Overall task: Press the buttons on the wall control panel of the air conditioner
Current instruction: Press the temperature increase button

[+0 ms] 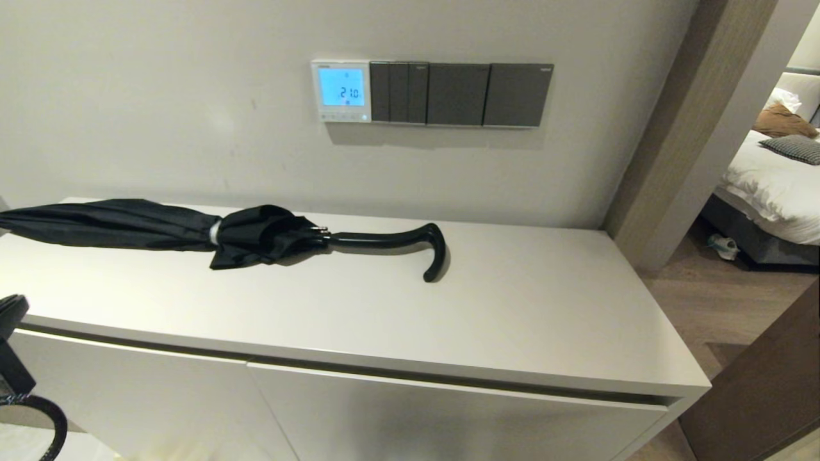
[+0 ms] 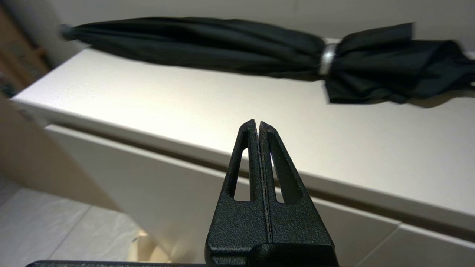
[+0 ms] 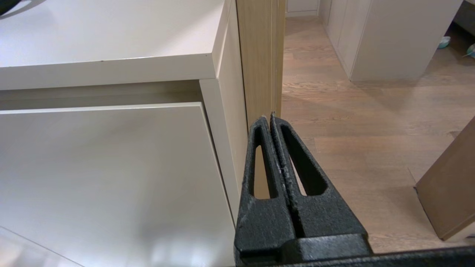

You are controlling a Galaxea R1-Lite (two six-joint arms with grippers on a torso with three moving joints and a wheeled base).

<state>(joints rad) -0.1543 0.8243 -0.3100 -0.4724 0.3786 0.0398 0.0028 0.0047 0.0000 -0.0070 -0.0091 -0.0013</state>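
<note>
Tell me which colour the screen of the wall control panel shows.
Light blue, glowing, with dark digits on the wall control panel; the head view shows it best.

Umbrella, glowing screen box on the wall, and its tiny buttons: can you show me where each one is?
Umbrella (image 1: pixel 128 224): head view, on its folded black cloth.
Air conditioner's wall control panel (image 1: pixel 341 87): head view, on its glowing blue screen.
Buttons (image 1: pixel 341 116): head view, on the pale strip under the screen.
</note>
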